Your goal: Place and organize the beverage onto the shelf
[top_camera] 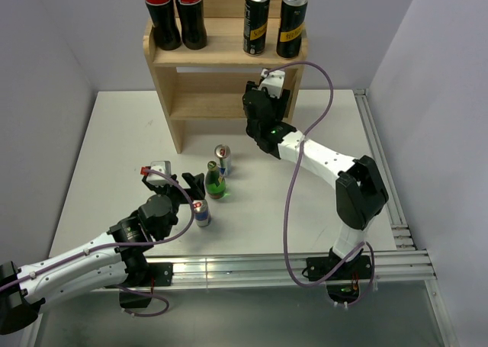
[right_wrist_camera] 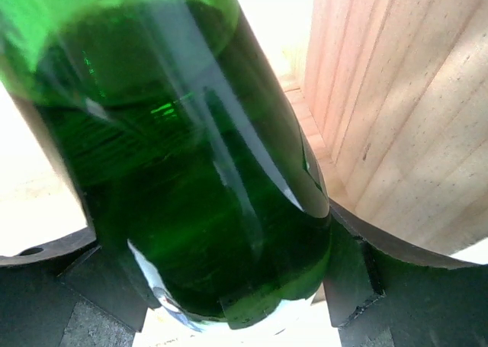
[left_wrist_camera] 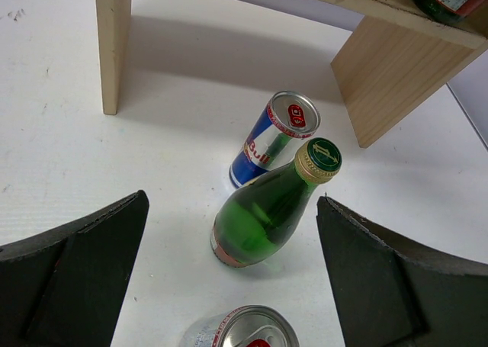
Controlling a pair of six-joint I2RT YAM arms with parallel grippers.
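The light wooden shelf [top_camera: 225, 53] stands at the back of the table. My right gripper [top_camera: 268, 94] reaches into its middle tier at the right end and is shut on a green glass bottle [right_wrist_camera: 175, 156], which sits close beside the shelf's side panel [right_wrist_camera: 396, 110]. My left gripper [top_camera: 195, 194] is open and well above the table. A second green bottle [left_wrist_camera: 263, 213], a blue Red Bull can [left_wrist_camera: 274, 137] and a silver can [left_wrist_camera: 244, 328] stand on the table. The silver can lies nearest, between the open fingers [left_wrist_camera: 76, 271]; the green bottle is just ahead of them.
Two Coca-Cola bottles [top_camera: 172, 11] stand on the top tier at the left and two black cans [top_camera: 274, 23] at the right. The shelf's legs [left_wrist_camera: 114, 42] stand behind the loose drinks. A metal rail [top_camera: 381, 171] runs along the table's right edge.
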